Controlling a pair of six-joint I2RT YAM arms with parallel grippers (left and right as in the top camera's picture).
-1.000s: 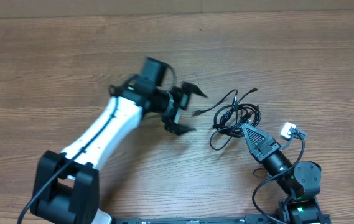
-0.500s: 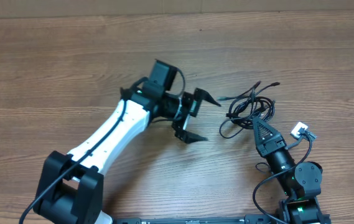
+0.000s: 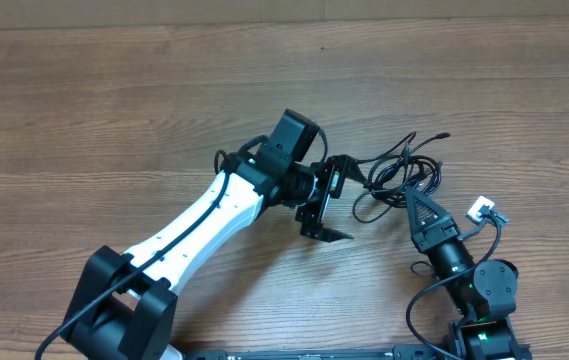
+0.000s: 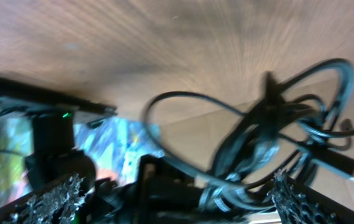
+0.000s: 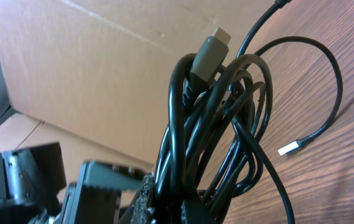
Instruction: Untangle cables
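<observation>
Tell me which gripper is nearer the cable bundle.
Right. The right gripper is shut on the cable bundle at its near side; the left gripper is open, just beside its left edge.

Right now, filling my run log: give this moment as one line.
right gripper: shut on cables | left gripper: open, beside cables | cables: tangled

**Even light overhead, smeared left wrist**

I am seeing the table (image 3: 84, 90) evenly lit from above, shadows faint. The left wrist view is smearing and running dim; the right is rendering the cables (image 5: 189, 118) crisp.
</observation>
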